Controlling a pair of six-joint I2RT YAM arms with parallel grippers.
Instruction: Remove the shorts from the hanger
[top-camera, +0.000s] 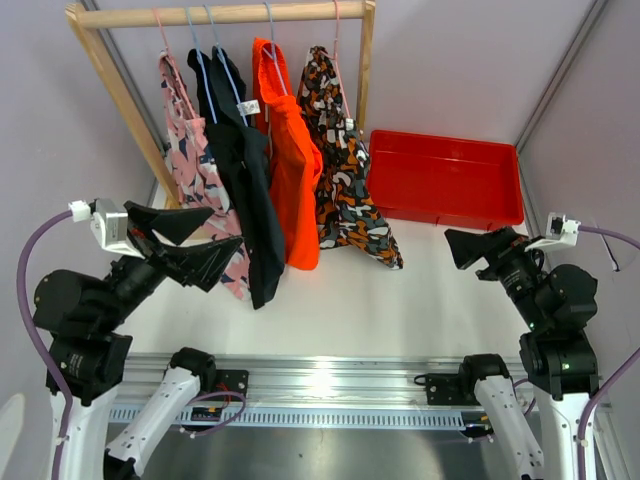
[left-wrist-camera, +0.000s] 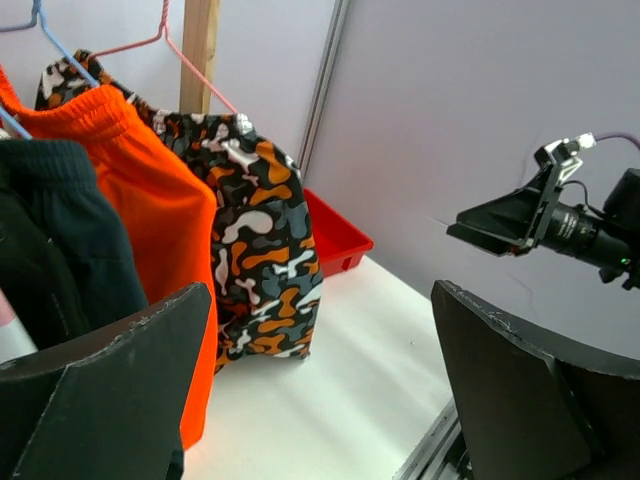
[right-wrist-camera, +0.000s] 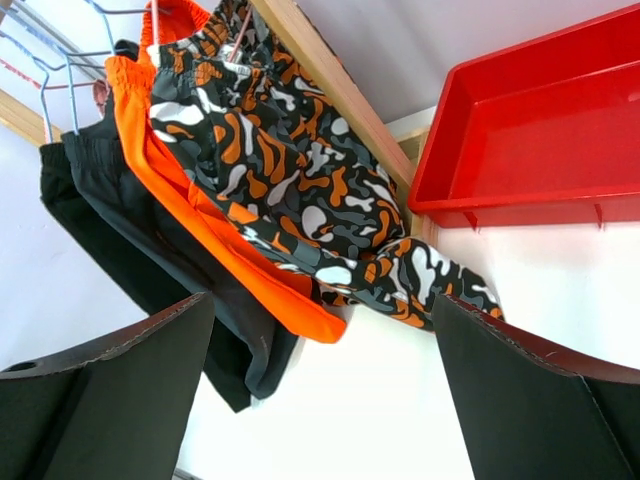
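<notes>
I am only at the approach, nothing gripped: five pairs of shorts (top-camera: 290, 170) hang on wire hangers (left-wrist-camera: 200, 74) from the wooden rail (top-camera: 220, 14) in the upper left of the top view. My left fingers (top-camera: 175, 222) gape apart just beside the pink pair (top-camera: 190, 150) at centre left, and my right fingers (top-camera: 468, 245) gape too, well apart from the clothes at centre right. Next, I judge, one set must close on a waistband by its hanger while the other steadies the wire.
</notes>
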